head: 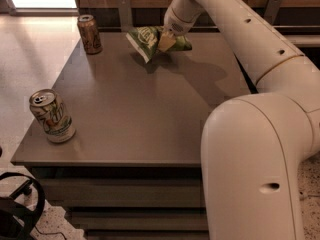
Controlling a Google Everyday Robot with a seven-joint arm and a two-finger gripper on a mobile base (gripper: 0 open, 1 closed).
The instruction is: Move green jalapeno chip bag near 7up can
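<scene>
The green jalapeno chip bag (147, 40) hangs at the far middle of the grey table (140, 114), lifted a little off the top with its shadow beneath it. My gripper (166, 40) reaches in from the upper right and is shut on the bag's right part. The 7up can (52, 116), pale with green lettering and a silver top, stands upright near the table's front left corner, far from the bag and the gripper.
A brown can (90, 34) stands upright at the table's far left corner, left of the bag. My white arm (260, 134) fills the right side of the view. A wooden panel with metal brackets stands behind the table's far edge. A black object (15, 219) lies on the floor at the lower left.
</scene>
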